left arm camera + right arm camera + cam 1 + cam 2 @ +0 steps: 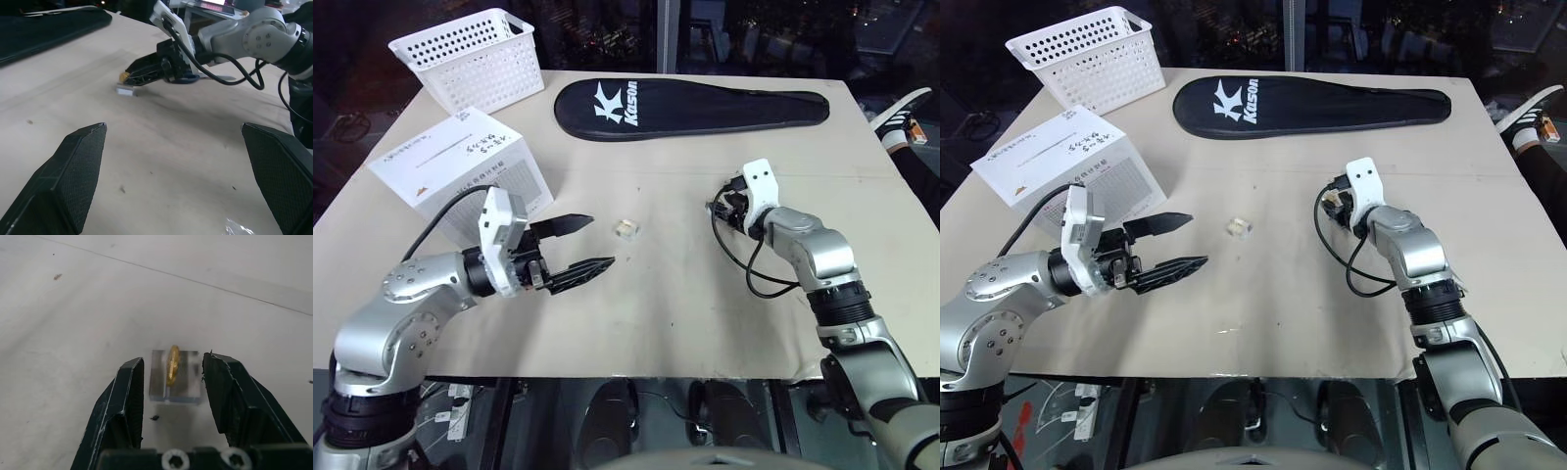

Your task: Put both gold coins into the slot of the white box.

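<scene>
One gold coin (172,363) stands on edge in a small clear holder on the tan table (685,294). My right gripper (173,360) is open, with a finger on each side of the coin and a gap at both. In the head views this gripper (713,208) sits right of centre. The other gold coin (626,228) lies at mid-table, just beyond my left gripper (600,241), which hovers open and holds nothing. The white box (460,171) lies at the left behind the left arm. A thin dark slot (445,152) crosses its top face.
A white perforated basket (470,54) stands at the far left corner. A long black racket cover (690,106) lies across the back of the table. The right arm's black cable (754,279) loops onto the table beside its wrist.
</scene>
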`<move>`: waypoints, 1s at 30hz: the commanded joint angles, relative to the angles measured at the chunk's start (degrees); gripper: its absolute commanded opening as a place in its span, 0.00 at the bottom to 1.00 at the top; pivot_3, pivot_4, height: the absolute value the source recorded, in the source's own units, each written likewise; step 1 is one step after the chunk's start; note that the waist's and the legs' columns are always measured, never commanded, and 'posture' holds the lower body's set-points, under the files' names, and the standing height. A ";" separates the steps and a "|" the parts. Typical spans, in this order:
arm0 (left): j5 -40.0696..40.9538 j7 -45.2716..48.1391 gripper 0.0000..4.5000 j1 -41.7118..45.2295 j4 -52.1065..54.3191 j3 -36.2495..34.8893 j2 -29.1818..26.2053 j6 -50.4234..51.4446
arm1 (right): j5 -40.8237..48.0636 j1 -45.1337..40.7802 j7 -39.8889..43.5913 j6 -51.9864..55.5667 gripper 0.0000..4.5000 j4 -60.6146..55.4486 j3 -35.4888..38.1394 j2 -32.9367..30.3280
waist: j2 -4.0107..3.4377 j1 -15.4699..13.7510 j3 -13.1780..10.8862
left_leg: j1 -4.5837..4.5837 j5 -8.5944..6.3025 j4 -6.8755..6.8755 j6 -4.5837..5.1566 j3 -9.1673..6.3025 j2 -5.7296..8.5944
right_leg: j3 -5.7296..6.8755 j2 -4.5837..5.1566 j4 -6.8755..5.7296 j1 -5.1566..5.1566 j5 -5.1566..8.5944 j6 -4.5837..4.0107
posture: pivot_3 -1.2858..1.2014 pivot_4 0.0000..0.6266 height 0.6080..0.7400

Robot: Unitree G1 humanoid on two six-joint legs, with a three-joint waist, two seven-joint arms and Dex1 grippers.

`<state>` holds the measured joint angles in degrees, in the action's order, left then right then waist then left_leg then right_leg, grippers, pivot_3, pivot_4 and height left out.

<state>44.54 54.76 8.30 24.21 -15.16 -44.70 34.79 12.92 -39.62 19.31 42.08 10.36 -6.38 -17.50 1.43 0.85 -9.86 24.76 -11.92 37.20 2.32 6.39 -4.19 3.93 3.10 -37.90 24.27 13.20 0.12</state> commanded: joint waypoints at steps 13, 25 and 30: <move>9.76 -9.61 1.00 4.89 1.77 -2.38 3.20 7.17 | 0.73 -0.18 2.61 0.91 0.02 -6.51 3.33 -0.62 | -0.01 -0.02 -0.01 | 0.00 0.01 0.00 -0.01 0.00 0.00 | -0.01 0.00 0.00 0.00 0.00 0.01 | 0.52 0.24 1.00; 17.56 -7.13 0.74 17.69 -6.07 1.71 5.31 12.42 | 23.80 3.97 20.70 8.89 0.00 -38.12 7.36 -7.59 | 0.01 -0.11 -0.01 | -0.03 -0.07 0.01 0.12 -0.03 0.00 | 0.02 -0.04 -0.01 -0.04 0.10 0.19 | 0.52 0.24 1.00; 17.59 -3.07 0.63 21.75 -8.81 4.48 5.97 13.21 | 31.39 2.61 21.12 12.52 0.00 -42.31 9.52 -9.81 | 0.01 -0.18 0.00 | -0.03 -0.07 0.03 0.12 -0.04 0.02 | 0.02 -0.04 -0.01 -0.05 0.08 0.16 | 0.52 0.24 1.00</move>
<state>61.93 50.24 28.69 15.65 -10.54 -38.76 48.26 41.75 -35.86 40.03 53.91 -29.54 1.17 -26.83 1.44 0.67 -9.86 24.73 -11.99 37.23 2.44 6.36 -4.16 3.95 3.06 -37.90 24.21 13.29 0.28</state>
